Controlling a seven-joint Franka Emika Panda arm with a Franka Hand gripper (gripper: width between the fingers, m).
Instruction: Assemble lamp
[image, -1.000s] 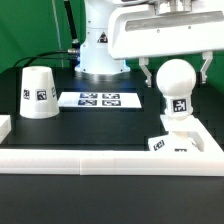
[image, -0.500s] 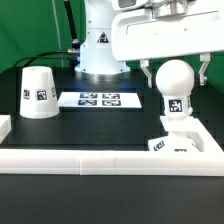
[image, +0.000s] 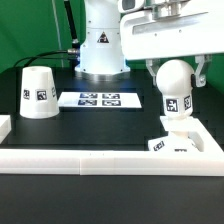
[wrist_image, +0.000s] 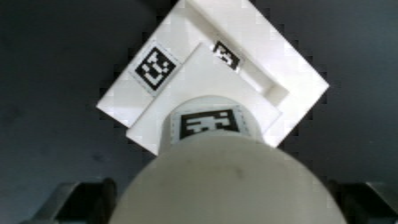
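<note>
Bulb (image: 174, 88): right of centre, seated on base (image: 180, 140); likely light, rigid, smooth and slippery. Best held across its widest girth. Jaws flank it and grip it.

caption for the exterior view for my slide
Gripper straddles the bulb standing on the base; shade sits apart at the exterior view's left.

Wrist view: round white ball bulb (wrist_image: 217, 165) blurred, cropped at frame edge, hiding part of blocky white plastic base (wrist_image: 205, 60). Claw (image: 176, 80) top cropped in ext view; its fingers (wrist_image: 75, 203) dim, in contact w/ bulb.
</note>
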